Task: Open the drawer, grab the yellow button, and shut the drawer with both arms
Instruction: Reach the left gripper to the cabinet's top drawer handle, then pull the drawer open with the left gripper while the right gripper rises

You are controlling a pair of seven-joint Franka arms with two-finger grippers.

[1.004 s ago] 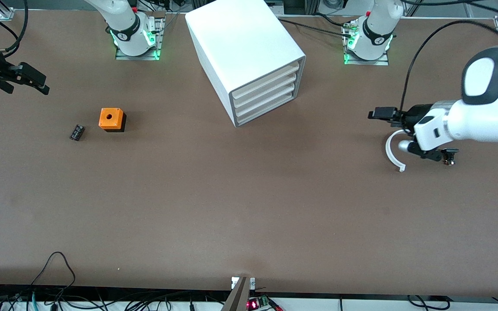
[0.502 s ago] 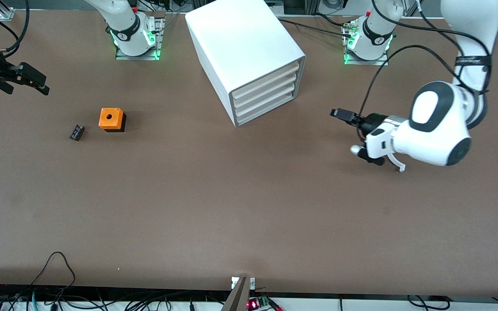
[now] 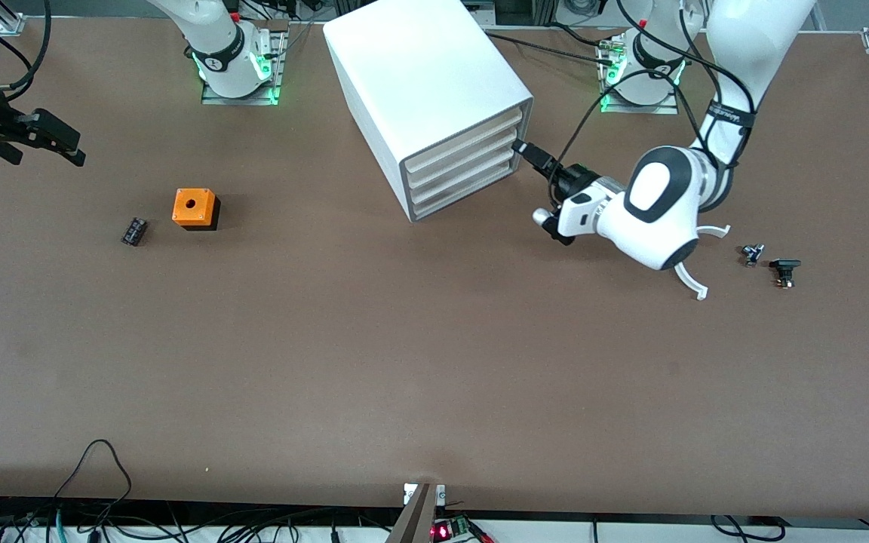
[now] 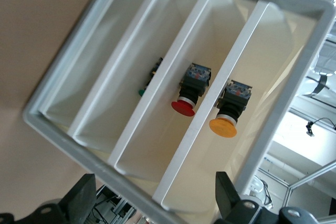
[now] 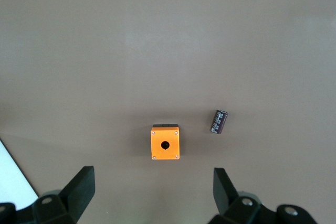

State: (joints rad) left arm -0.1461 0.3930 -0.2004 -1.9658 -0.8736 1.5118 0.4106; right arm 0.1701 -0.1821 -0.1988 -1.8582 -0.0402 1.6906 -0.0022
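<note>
The large white box cabinet (image 3: 428, 90) stands on the brown desk (image 3: 434, 362) between the two arm bases, its four shallow cream-fronted tray drawers all pushed in. The left gripper (image 3: 529, 153), black and two-fingered, is just beside the cabinet's drawer fronts at the corner toward the left arm's end of the desk; whether it touches them cannot be told. Its fingers (image 4: 79, 203) stand spread apart and grasp nothing. In the left wrist view the topmost drawer (image 4: 252, 103) shows through its translucent front, and inside it lies the tiny push button with a round orange-yellow cap and a black-and-blue body (image 4: 227, 113). The drawer below it holds a like button with a red cap (image 4: 188, 94), and a darker part with a bit of green (image 4: 149, 80) shows in the next one. The right gripper (image 3: 53, 139) waits over the right arm's end of the desk, released and empty, its fingers (image 5: 79, 187) wide apart. Below it on the desk sit an orange cube with a round hole (image 3: 195, 208) and, just beside it, a small black ribbed block (image 3: 133, 231). Toward the left arm's end lie a white curved plastic piece (image 3: 695, 283) and two small dark parts (image 3: 784, 270), near each other.
</note>
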